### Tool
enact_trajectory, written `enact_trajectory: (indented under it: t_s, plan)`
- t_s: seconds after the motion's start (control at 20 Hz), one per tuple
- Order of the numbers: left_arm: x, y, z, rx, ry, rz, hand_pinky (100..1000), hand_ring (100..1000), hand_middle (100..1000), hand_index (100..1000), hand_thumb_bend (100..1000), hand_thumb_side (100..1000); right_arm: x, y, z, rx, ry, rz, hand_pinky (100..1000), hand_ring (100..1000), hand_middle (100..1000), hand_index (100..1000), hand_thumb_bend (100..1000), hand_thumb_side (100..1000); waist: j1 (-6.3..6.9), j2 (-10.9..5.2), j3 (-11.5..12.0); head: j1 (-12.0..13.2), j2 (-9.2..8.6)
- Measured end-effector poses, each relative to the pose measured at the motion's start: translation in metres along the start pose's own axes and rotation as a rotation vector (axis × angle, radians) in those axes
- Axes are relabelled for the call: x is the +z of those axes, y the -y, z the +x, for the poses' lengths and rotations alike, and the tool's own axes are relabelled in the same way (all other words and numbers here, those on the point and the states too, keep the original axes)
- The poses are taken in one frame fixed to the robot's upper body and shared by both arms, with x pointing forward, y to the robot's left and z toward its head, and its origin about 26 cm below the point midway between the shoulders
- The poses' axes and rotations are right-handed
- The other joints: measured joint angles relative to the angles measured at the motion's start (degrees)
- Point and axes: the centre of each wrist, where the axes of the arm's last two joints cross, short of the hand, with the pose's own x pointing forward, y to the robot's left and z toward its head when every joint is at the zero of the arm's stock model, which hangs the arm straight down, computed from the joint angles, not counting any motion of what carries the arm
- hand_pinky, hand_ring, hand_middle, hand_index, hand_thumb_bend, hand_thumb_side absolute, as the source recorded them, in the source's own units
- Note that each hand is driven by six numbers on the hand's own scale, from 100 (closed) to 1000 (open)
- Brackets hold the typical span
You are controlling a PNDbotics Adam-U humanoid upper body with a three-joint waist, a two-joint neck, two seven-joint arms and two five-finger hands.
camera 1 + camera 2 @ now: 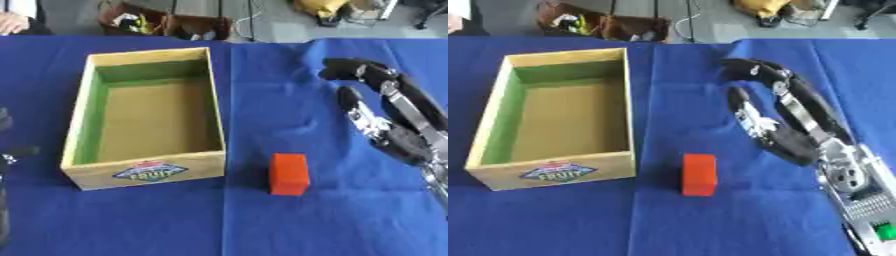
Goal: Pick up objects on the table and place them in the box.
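An orange block (289, 173) lies on the blue cloth just right of the box's near corner. The cardboard box (218, 115) stands open and looks bare inside, with green inner walls and a fruit label on its front. My right hand (785, 132) hovers to the right of the block and a little beyond it, fingers stretched out and slightly bent toward the far side, holding nothing. A small dark part of my left hand (7, 145) shows at the left edge; its fingers are not clear.
Blue cloth (262, 225) covers the table. Beyond its far edge stand brown containers (166, 22) with clutter and cables on the floor. A person's hand (10, 22) rests at the far left corner.
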Motion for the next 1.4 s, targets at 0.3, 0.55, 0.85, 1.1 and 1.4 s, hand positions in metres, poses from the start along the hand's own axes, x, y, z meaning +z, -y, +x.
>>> enact_trajectory:
  t_s: [0.3,0.55,0.85,1.1,1.4]
  plan:
    - [0.001,0.002,0.000,0.003,-0.005,-0.012,611,907,811,707,100,974,0.002,0.013,-0.009,0.185,-0.017,0.185,889,856,815,988,227,1000,0.41,0.00,0.5,-0.5,0.00]
    - [0.000,0.004,0.001,0.011,-0.004,-0.024,611,907,811,707,100,974,0.013,0.027,-0.016,0.341,-0.022,0.340,889,875,828,998,269,1000,0.86,0.01,1.1,-1.3,-0.02]
    - [0.000,0.005,0.001,0.016,-0.004,-0.031,611,908,811,707,100,974,0.017,0.028,-0.019,0.450,-0.003,0.478,898,869,797,1000,286,1000,0.86,0.01,1.1,-1.6,-0.03]
    - [0.000,0.005,0.001,0.015,-0.006,-0.033,611,909,812,707,100,969,0.015,0.026,-0.015,0.455,0.018,0.551,895,862,788,1000,313,1000,0.85,0.01,1.0,-1.6,-0.03]
    - [0.000,0.005,0.001,0.015,-0.007,-0.035,611,910,812,708,100,967,0.007,0.034,0.004,0.423,0.046,0.583,891,858,785,993,290,1000,0.81,0.01,0.8,-1.5,-0.03]
